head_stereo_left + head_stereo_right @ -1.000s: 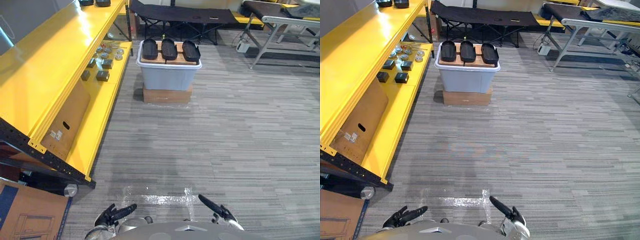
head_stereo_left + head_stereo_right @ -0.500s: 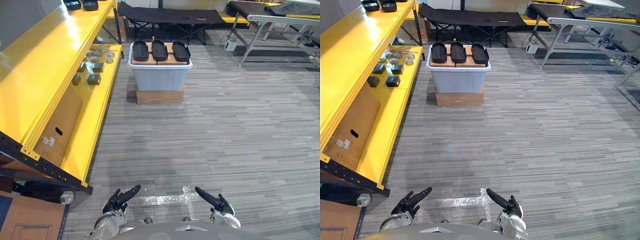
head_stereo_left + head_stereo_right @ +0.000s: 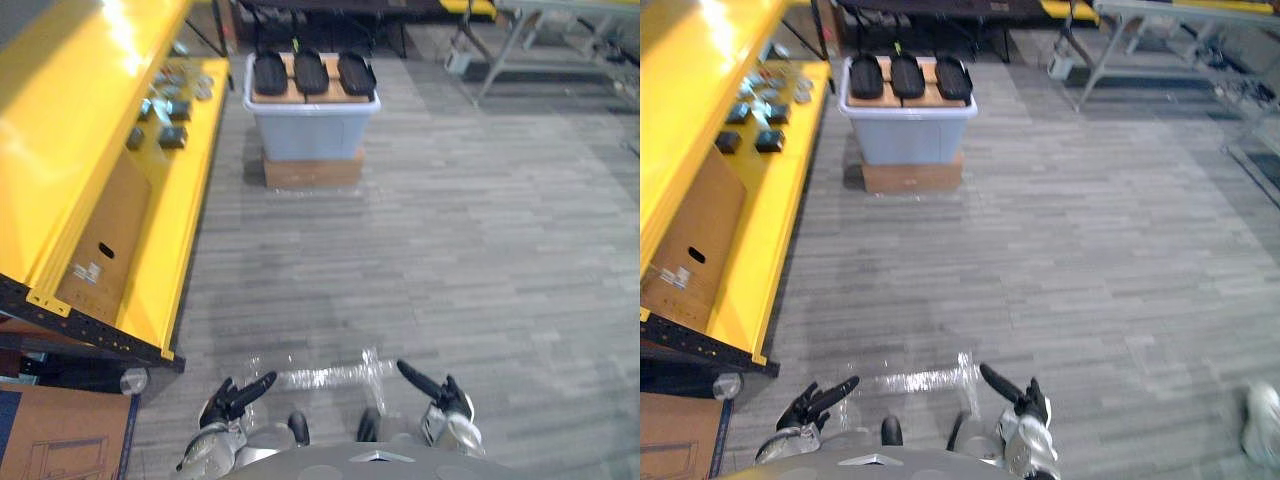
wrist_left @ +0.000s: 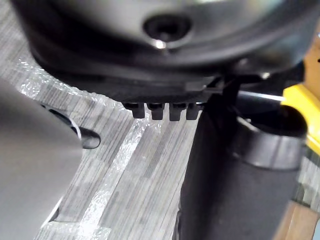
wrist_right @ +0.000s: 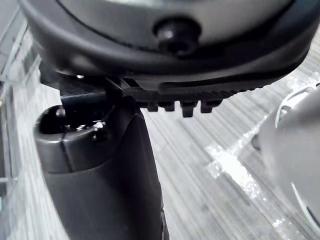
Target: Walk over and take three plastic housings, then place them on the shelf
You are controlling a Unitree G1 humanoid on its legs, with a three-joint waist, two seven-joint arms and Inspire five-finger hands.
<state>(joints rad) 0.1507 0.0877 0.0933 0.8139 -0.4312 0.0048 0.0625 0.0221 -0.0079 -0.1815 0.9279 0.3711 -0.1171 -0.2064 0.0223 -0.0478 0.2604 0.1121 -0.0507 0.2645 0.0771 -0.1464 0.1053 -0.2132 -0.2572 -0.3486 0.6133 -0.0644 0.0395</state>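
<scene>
3 housings (image 3: 310, 72) lie atop the grey bin (image 3: 312, 135) (itself on cardboard (image 3: 312, 168)).

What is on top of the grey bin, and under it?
Three black housings lie side by side on brown cardboard; a cardboard box sits beneath. The bin's inside is covered.

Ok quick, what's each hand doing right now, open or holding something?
Left hand: open, fingers straight, holding nothing.
Right hand: open, fingers straight, holding nothing.
</scene>
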